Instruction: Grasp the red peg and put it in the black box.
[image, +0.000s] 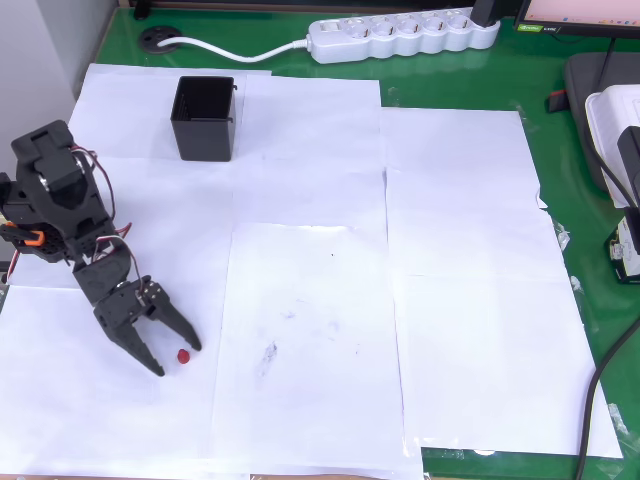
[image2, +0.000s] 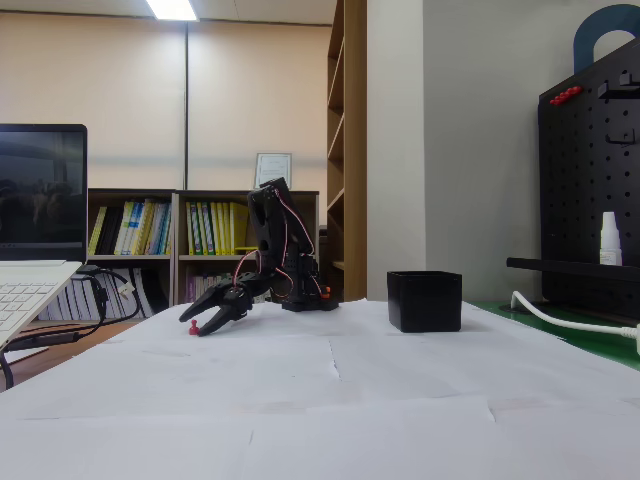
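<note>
Closing gently looks wise from where I stand: the gripper (image: 178, 359) hangs low over the white paper sheets (image: 300, 340) with its two black fingers spread apart and nothing held. The red peg (image: 184, 354) lies on the paper between the fingertips, nearer the right-hand finger in the overhead view. The black box (image: 205, 119) stands well apart from the peg, beyond the arm's base.

Arm (image: 60, 195): matte black plastic, blocky motor housings stacked into chunky segments | Cables: thin red and dark wires looping between segments | Marking: small orange clip (image: 32, 238) at the base | Gripper (image: 174, 358): two black tapered fingers, pointed tips, small screws on its body
</note>
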